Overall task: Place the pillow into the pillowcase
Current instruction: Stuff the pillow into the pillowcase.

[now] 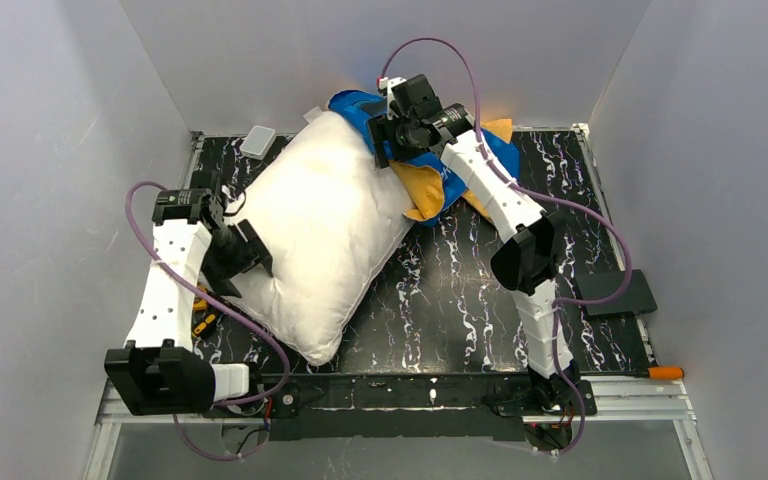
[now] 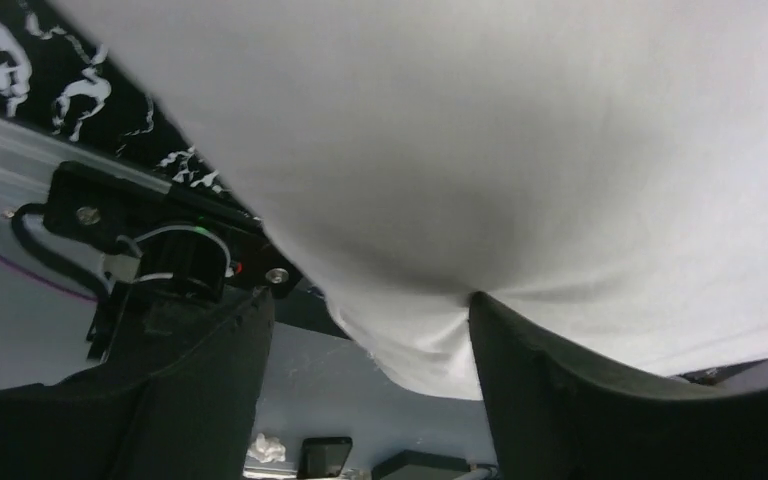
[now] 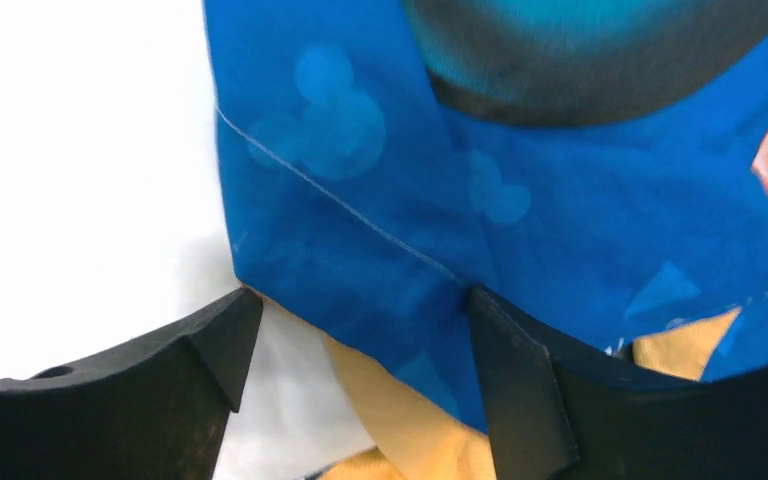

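Note:
The white pillow [image 1: 320, 230] lies slantwise on the black marbled table, its far end against the blue pillowcase [image 1: 360, 108], whose orange lining [image 1: 425, 190] shows on the right. My left gripper [image 1: 250, 250] is open at the pillow's left edge. In the left wrist view a bulge of the pillow [image 2: 460, 150] hangs between the fingers [image 2: 560, 400], and the right finger presses into it. My right gripper [image 1: 395, 135] is open over the case's mouth. In the right wrist view its tips [image 3: 355, 300] straddle the blue edge [image 3: 460, 200], with the orange lining [image 3: 410, 420] and the pillow [image 3: 80, 180] beneath.
A small white box [image 1: 258, 140] sits at the back left corner. A flat black plate [image 1: 615, 293] and an orange-handled tool [image 1: 665, 372] lie at the right edge. A yellow-black tool [image 1: 200, 322] lies under the left arm. Grey walls enclose three sides.

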{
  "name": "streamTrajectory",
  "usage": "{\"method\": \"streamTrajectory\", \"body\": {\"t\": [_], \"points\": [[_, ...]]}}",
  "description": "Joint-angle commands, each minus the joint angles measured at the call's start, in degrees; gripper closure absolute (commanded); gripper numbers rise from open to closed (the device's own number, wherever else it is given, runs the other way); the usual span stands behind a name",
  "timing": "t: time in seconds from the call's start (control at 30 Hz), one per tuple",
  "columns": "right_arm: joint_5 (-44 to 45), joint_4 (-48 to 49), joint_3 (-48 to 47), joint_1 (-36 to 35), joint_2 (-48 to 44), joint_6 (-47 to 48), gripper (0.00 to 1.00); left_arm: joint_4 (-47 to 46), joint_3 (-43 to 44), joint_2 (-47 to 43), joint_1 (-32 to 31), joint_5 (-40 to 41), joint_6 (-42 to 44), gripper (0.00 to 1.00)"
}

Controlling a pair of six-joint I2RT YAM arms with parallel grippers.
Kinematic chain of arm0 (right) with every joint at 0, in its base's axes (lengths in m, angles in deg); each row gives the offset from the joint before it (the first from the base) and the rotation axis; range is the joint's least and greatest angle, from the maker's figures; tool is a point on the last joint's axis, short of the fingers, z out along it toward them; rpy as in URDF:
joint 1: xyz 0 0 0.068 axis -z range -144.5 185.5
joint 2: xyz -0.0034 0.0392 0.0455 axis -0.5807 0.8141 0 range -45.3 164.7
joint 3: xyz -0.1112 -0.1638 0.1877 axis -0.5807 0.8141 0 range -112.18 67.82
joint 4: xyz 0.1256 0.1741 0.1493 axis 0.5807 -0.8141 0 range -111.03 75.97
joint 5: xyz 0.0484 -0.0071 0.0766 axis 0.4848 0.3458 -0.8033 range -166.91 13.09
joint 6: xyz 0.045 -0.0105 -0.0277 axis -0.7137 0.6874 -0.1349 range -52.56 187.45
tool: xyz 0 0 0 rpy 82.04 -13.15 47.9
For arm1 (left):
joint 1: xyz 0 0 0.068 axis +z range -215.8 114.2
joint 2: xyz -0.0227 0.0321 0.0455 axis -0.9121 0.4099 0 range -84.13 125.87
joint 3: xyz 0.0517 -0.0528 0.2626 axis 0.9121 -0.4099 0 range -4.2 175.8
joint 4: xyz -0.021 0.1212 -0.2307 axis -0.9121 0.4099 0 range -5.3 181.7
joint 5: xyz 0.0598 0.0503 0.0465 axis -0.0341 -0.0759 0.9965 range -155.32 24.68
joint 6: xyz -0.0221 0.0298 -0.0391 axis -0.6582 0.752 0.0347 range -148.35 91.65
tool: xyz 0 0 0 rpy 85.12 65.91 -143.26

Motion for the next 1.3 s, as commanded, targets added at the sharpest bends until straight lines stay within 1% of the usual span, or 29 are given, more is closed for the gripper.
{"method": "streamTrajectory", "body": {"t": [0.0, 0.07, 0.1, 0.17, 0.2, 0.23, 0.3, 0.33, 0.43, 0.53, 0.7, 0.83, 1.03, 1.13, 1.23, 1.27], "points": [[-2.14, 6.78, -5.22, 1.15, 1.48, -3.58, 0.26, -11.37, -4.53, 1.61, 0.98, -9.01, 2.52, 0.42], [-2.87, 7.47, -5.46, 1.89, 1.56, -4.79, 0.41, -15.1, -4.49, 3.53, 0.73, -11.64, 3.12, 0.6], [-3.23, 8.38, -4.95, 2.35, 1.11, -5.4, 0.54, -16.52, -4.32, 4.51, 0.56, -12.53, 3.53, 0.69], [-5.38, 9.73, -3.89, 3.36, 0.5, -6.52, 0.71, -18.9, -3.53, 6.52, 0.17, -14.07, 4.39, 0.88], [-6.28, 10.0, -3.78, 3.75, 0.45, -6.8, 0.78, -19.74, -3.02, 7.66, 0.06, -14.85, 4.7, 0.96], [-7.01, 9.94, -3.82, 4.1, 0.42, -6.92, 0.84, -20.33, -2.23, 8.65, 0.04, -15.58, 5.02, 1.0], [-8.8, 9.79, -3.78, 4.7, 0.16, -7.03, 0.95, -20.74, -0.38, 11.34, -2.97, -15.91, 5.66, 1.0], [-9.68, 9.88, -3.61, 4.99, -0.27, -7.1, 0.99, -20.86, 0.69, 12.34, -3.82, -15.69, 5.96, 1.0], [-13.5, 11.95, -2.14, 5.46, -2.89, -7.4, 0.99, -21.27, 5.04, 15.46, -7.46, -14.83, 6.14, 1.0], [-18.55, 16.17, 0.86, 5.58, -6.76, -9.41, 0.99, -22.0, 9.74, 19.36, -12.66, -14.11, 5.65, 1.0], [-27.72, 23.71, 1.82, 5.56, -11.27, -18.17, 0.99, -22.2, 19.84, 27.98, -19.15, -14.05, 5.31, 1.0], [-28.72, 29.64, 1.19, 5.75, -14.4, -24.92, 0.99, -21.92, 25.72, 33.27, -21.96, -13.54, 6.03, 1.0], [-31.4, 34.64, 1.48, 6.95, -15.73, -30.67, 0.99, -21.49, 29.65, 35.97, -25.37, -14.02, 6.64, 1.0], [-36.32, 38.26, 3.76, 7.05, -16.27, -33.81, 0.99, -21.76, 32.05, 36.52, -27.67, -14.95, 7.51, 1.0], [-40.51, 46.08, 7.85, 7.62, -17.41, -40.47, 0.99, -23.09, 34.64, 36.78, -30.06, -15.52, 9.92, 1.0], [-41.31, 51.63, 9.92, 8.42, -17.93, -44.76, 0.99, -23.86, 35.22, 36.78, -30.8, -15.81, 11.23, 1.0]]}}
